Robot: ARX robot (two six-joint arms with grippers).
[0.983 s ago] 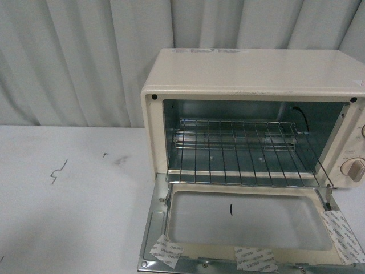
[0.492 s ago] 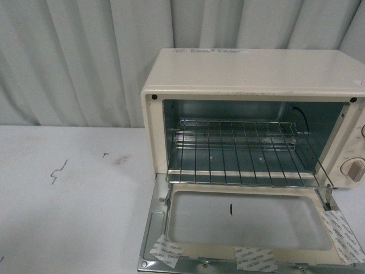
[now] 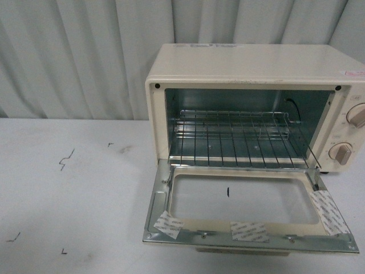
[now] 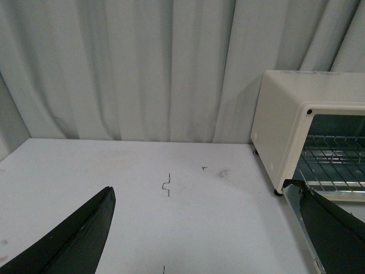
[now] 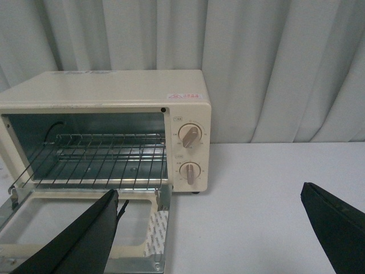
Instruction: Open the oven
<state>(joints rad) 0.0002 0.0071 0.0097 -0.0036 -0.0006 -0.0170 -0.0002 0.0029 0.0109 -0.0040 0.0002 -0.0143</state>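
Note:
The cream-white oven stands at the right of the table, its glass door folded down flat toward me. The wire rack shows inside, and two round knobs sit on its right panel. Neither gripper shows in the front view. The left wrist view shows the oven's left side and my left gripper open and empty over bare table, one finger near the door's corner. The right wrist view shows the oven with its door down, and my right gripper open and empty beside the door.
The white table carries small black pen marks. A pleated grey curtain hangs close behind the table and oven. White tape patches stick on the door's frame.
The view has pulled back and risen slightly, so the oven sits higher in frame and the whole lowered door with its front edge shows. The door stays down.

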